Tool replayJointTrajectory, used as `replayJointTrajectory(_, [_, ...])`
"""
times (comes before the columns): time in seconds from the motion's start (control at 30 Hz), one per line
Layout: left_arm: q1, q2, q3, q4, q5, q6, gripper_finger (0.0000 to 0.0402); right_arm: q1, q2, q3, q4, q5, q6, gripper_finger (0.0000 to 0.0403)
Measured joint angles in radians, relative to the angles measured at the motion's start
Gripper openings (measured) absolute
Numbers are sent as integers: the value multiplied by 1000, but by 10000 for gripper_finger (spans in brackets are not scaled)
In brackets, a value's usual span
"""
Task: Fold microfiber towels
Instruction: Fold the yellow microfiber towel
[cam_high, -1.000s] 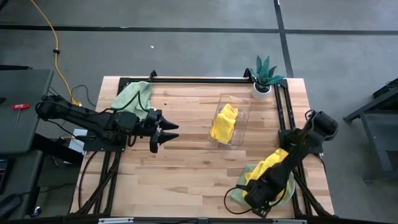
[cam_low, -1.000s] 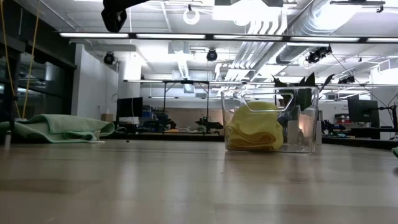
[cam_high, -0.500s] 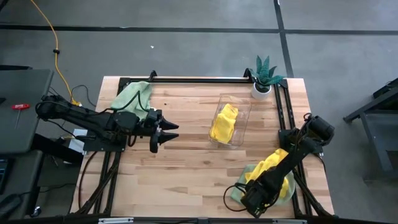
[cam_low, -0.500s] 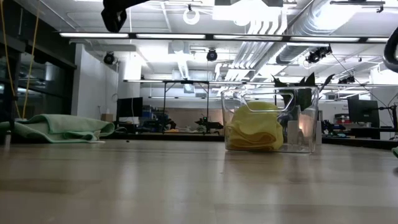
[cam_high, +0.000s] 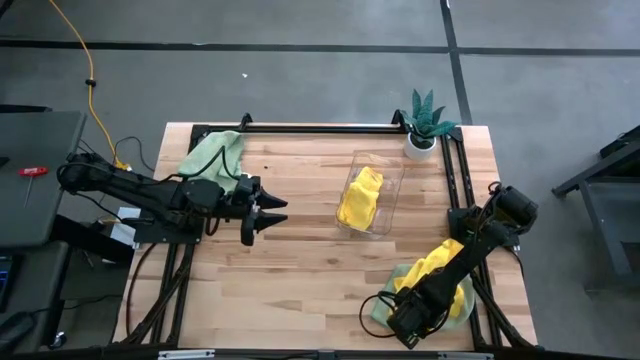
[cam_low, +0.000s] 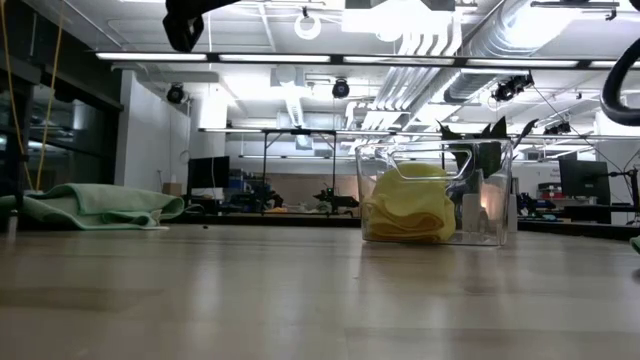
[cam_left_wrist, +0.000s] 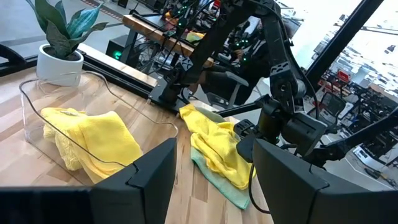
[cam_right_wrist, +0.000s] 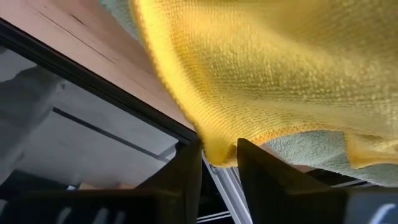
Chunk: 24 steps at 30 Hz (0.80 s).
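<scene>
A yellow microfiber towel (cam_high: 432, 272) lies crumpled on a pale green towel (cam_high: 462, 300) at the table's near right corner. My right gripper (cam_high: 405, 316) is down at the pile's near-left end, closing on the yellow towel (cam_right_wrist: 261, 68). My left gripper (cam_high: 264, 212) hovers open over the left-middle of the table with nothing between its fingers (cam_left_wrist: 214, 180). Another green towel (cam_high: 215, 154) lies bunched at the far left corner. A second yellow towel (cam_high: 360, 197) sits in a clear bin (cam_high: 388, 190). My right gripper is closing on the yellow towel's edge (cam_right_wrist: 221, 155) between its two fingers. They come slanting down from the far right. One layer or several, I cannot tell. The rest of the towel lies slack on the green towel (cam_right_wrist: 311, 146) beneath it.
A small potted plant (cam_high: 425, 122) stands at the far right corner behind the bin. Black frame rails (cam_high: 455, 190) run along the table's right and far edges. Bare wood (cam_high: 300, 270) lies between the two arms.
My right gripper has sunk a little onto the towel pile near the table's near edge, and its wrist has rolled. The towels have stayed where they lay.
</scene>
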Motion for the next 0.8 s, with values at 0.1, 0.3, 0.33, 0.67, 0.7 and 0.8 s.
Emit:
replayJointTrajectory(0.1, [0, 0, 0, 0, 0, 0, 200, 0, 0, 0, -8, -6, -6, 82])
replayJointTrajectory(0.3, [0, 0, 0, 0, 0, 0, 200, -1, -20, 0, -6, -59, -111, 8])
replayJointTrajectory(0.33, [0, 0, 0, 0, 0, 0, 200, -3, -37, 0, -5, -59, -129, 9])
replayJointTrajectory(0.67, [2, 0, 0, 1, 0, 1, 200, -131, -367, 116, -46, 199, -360, 1])
replayJointTrajectory(0.7, [2, 0, 0, 4, 0, 8, 200, -147, -401, 142, -48, 250, -398, 1])
replayJointTrajectory(0.8, [2, 0, 0, 26, 1, 40, 200, -200, -472, 234, -87, 400, -504, 1])
